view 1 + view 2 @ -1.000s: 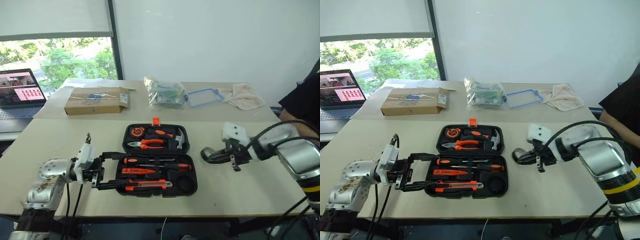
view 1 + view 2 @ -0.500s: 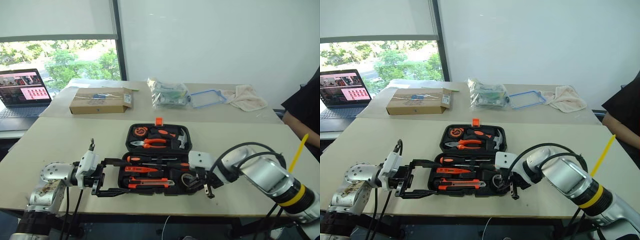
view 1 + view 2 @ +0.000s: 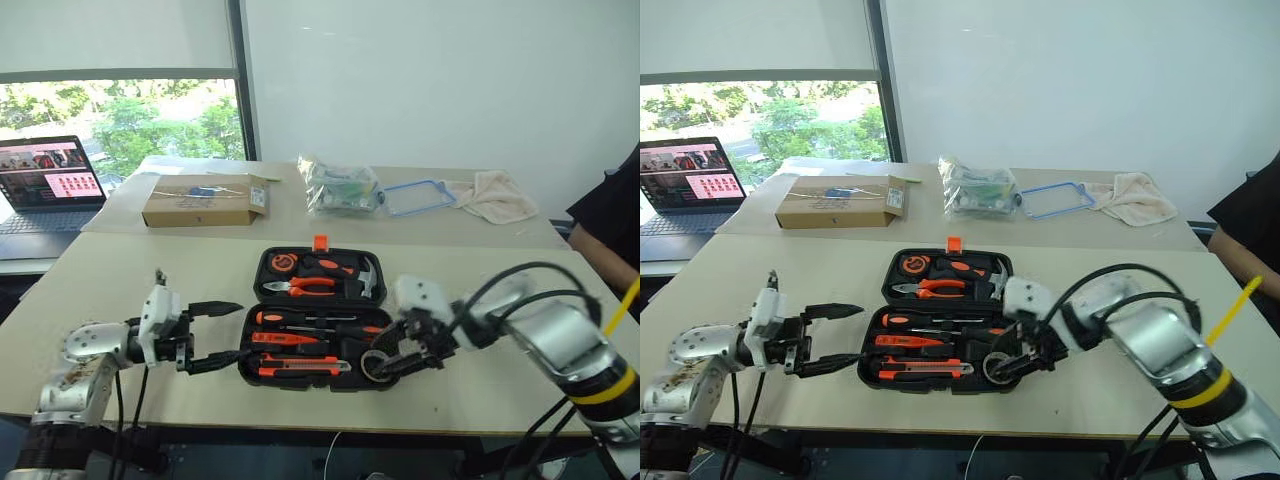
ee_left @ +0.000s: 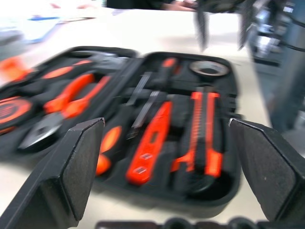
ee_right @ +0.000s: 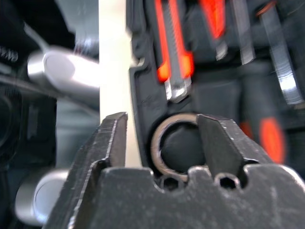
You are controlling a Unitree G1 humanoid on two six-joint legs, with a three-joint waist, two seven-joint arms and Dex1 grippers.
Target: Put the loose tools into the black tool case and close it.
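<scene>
The black tool case (image 3: 372,343) lies open on the near table, its orange latch (image 3: 320,242) at the back edge. The front half holds two long screwdrivers (image 3: 315,321), a flat orange tool (image 3: 280,338) and the utility knife (image 3: 300,366). My right gripper (image 3: 390,362) is at the case's front right corner, open. A grey ring (image 5: 177,151) lies in the round recess there, against one finger (image 5: 221,143). My left gripper (image 3: 236,331) hangs open just left of the case, holding nothing, its fingers (image 4: 81,162) spread wide.
The lid half carries pliers (image 3: 300,285), a hammer (image 3: 362,275) and a tape measure (image 3: 278,264). On the far table are a cardboard box (image 3: 205,200), a laptop (image 3: 40,180), a plastic bag (image 3: 340,187) and a cloth (image 3: 490,195). A person's arm (image 3: 610,235) is at the right edge.
My right gripper came in from the right of the case to its front right corner with the ring, then its fingers spread apart. My left gripper drew slightly left, away from the case.
</scene>
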